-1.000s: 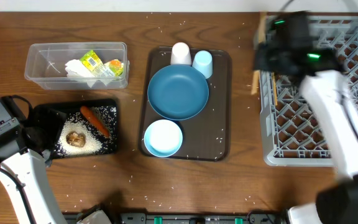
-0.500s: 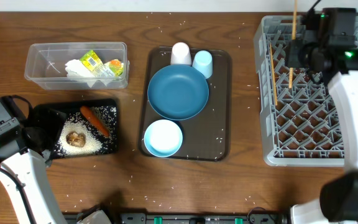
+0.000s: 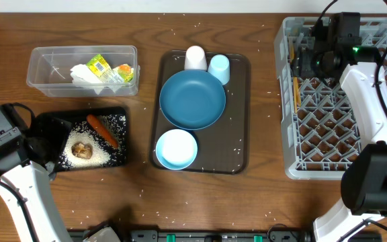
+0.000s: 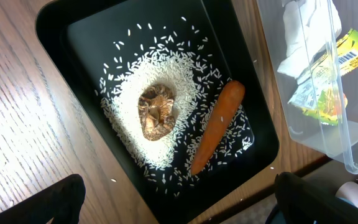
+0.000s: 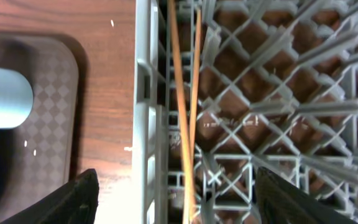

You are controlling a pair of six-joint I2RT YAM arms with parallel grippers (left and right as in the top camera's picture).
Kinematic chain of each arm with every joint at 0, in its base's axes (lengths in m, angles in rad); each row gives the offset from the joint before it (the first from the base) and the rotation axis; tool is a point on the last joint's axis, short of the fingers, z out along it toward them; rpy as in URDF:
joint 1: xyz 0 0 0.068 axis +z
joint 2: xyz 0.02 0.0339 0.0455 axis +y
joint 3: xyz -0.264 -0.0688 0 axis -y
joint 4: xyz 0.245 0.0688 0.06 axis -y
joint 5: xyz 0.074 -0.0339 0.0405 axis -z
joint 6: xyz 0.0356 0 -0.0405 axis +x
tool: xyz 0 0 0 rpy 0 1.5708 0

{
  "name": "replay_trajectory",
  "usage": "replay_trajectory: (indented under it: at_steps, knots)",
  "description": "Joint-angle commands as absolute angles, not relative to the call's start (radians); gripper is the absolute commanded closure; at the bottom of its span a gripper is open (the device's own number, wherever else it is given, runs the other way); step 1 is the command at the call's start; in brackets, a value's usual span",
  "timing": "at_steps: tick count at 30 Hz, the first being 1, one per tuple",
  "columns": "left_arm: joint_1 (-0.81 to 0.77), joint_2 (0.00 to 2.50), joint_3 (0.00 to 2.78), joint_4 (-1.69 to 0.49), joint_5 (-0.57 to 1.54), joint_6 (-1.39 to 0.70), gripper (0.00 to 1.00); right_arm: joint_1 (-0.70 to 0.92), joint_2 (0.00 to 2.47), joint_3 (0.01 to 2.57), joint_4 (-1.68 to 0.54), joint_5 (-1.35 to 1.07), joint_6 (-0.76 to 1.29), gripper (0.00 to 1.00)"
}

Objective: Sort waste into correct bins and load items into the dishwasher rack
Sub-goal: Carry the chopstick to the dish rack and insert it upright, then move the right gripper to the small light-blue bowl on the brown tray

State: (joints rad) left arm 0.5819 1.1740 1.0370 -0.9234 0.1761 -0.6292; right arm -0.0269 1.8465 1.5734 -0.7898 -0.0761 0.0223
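Two wooden chopsticks [image 5: 180,106] lie loose along the left side of the grey dishwasher rack [image 3: 341,128]. My right gripper [image 5: 179,205] hangs open just above them, at the rack's far left corner [image 3: 304,62]. The dark-blue dish [image 3: 192,99], light-blue bowl [image 3: 176,148], white cup [image 3: 195,57] and pale-blue cup [image 3: 219,67] sit on the brown serving tray [image 3: 237,141]. Rice [image 4: 135,146], a brown lump [image 4: 156,111] and a carrot [image 4: 216,127] lie in the black tray [image 3: 116,114]. My left gripper [image 4: 179,205] hovers open and empty over its left edge. The clear tub [image 3: 46,60] holds tissue [image 3: 80,74] and wrapper [image 3: 99,66].
Rice grains are scattered over the wooden table [image 3: 261,202]. The serving tray stands between the bins on the left and the rack on the right. The left arm's base [image 3: 5,134] is at the bottom edge.
My right gripper carried one chopstick over the rack, dropped lower and opened. The chopstick left its fingers and now lies in the rack. The left arm has not moved.
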Motion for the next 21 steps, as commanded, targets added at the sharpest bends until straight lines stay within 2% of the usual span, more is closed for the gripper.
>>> replay_trajectory:
  at_steps: [1, 8, 21]
  knots:
    - [0.587, 1.169, 1.031, -0.927, 0.164, -0.633, 0.02, -0.003, 1.806, 1.601, -0.811, -0.079, 0.067, 0.24]
    - [0.587, 1.169, 1.031, -0.927, 0.164, -0.633, 0.02, 0.093, 1.711, 1.607, -0.851, -0.080, 0.133, 0.24]
    - [0.587, 1.169, 1.031, -0.927, 0.164, -0.633, 0.02, 0.481, 1.773, 1.607, -0.845, -0.049, 0.194, 0.24]
